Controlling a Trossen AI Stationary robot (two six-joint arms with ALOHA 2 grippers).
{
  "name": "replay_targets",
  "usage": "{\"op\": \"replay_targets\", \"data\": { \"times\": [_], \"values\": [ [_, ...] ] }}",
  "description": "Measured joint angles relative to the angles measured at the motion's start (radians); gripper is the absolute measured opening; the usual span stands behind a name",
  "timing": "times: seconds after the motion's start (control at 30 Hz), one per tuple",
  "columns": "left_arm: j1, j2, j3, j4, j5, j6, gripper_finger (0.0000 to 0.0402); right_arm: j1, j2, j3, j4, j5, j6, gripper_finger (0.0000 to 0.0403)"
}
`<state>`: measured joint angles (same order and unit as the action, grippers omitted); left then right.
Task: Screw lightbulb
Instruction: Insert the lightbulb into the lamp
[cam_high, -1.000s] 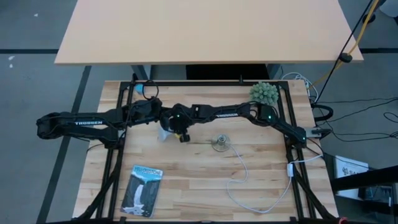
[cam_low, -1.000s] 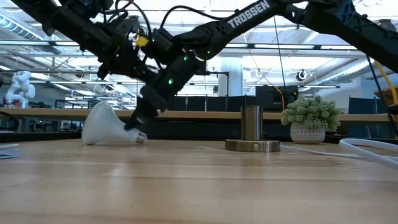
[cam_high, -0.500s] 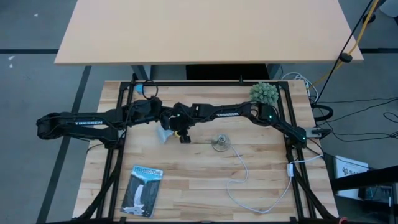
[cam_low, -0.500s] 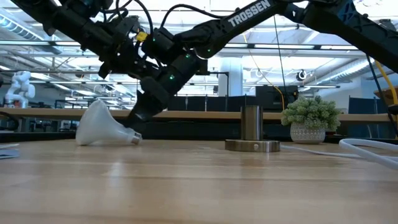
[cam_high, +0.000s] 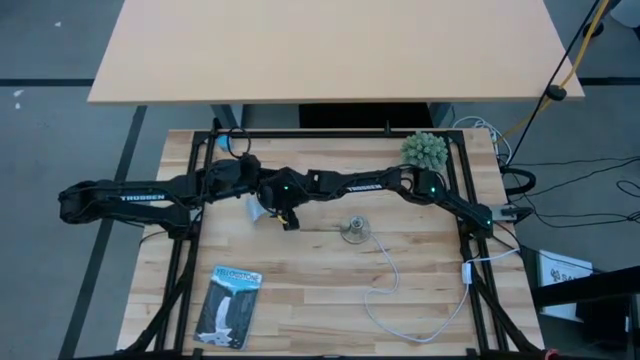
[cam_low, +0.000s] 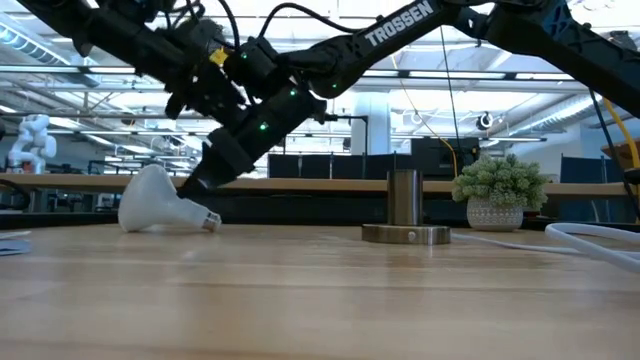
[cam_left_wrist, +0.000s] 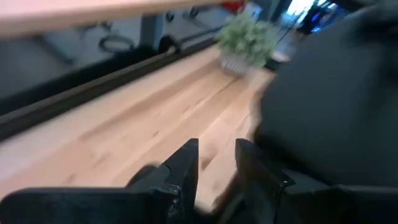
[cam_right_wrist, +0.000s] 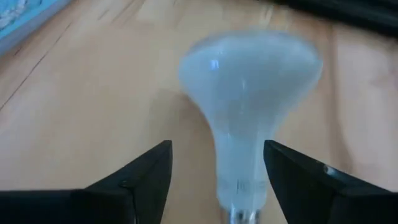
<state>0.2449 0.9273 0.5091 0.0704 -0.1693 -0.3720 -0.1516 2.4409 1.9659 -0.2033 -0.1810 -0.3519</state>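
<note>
1. The lightbulb (cam_low: 160, 203) lies on its side on the wooden table (cam_high: 300, 290), frosted globe resting on the boards, silvery screw base on the table too.
2. In the high view the bulb (cam_high: 259, 211) sits left of the table's centre, between the two arm ends, largely overlapped by them.
3. Right gripper (cam_right_wrist: 214, 163): fingers (cam_right_wrist: 149, 171) spread wide apart, one on each side of the bulb's tapered neck (cam_right_wrist: 239, 162). Clear gap on one side only; nothing clamped.
4. In the low view the right gripper (cam_low: 195, 180) hangs just above the bulb's neck, angled downward; contact cannot be judged from this angle.
5. Left gripper (cam_left_wrist: 214, 165): narrow gap visible between its two fingers (cam_left_wrist: 183, 165), nothing seen between them. It sits raised off the table, close behind the bulb, crowded against the right arm (cam_high: 350, 183).
6. Socket (cam_low: 405, 215): upright metal cylinder on a round flat base, standing right of the bulb and well apart from it. A white cord (cam_high: 395, 290) trails from it across the boards.
7. Blue packaging card (cam_high: 228, 305) lies flat near the table's front left.
8. Small potted plant (cam_high: 425, 150) stands at the back right corner.
</note>
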Motion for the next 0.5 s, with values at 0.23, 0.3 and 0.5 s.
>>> {"op": "replay_targets", "data": {
  "times": [0.23,0.3,0.5],
  "values": [
    [-0.023,-0.071,-0.003,0.037,-0.088,0.065,0.0111,-0.006,0.003,0.002,0.116,-0.004,0.077,0.0237],
    [-0.021,-0.102,0.001,0.019,-0.147,0.046,0.0111,-0.014,0.022,0.002,0.151,-0.003,0.116,0.0231],
    [-0.021,-0.155,0.001,-0.184,-0.359,-0.076,0.0111,-0.027,0.103,0.002,0.157,0.003,0.225,0.0218]
  ]
}}
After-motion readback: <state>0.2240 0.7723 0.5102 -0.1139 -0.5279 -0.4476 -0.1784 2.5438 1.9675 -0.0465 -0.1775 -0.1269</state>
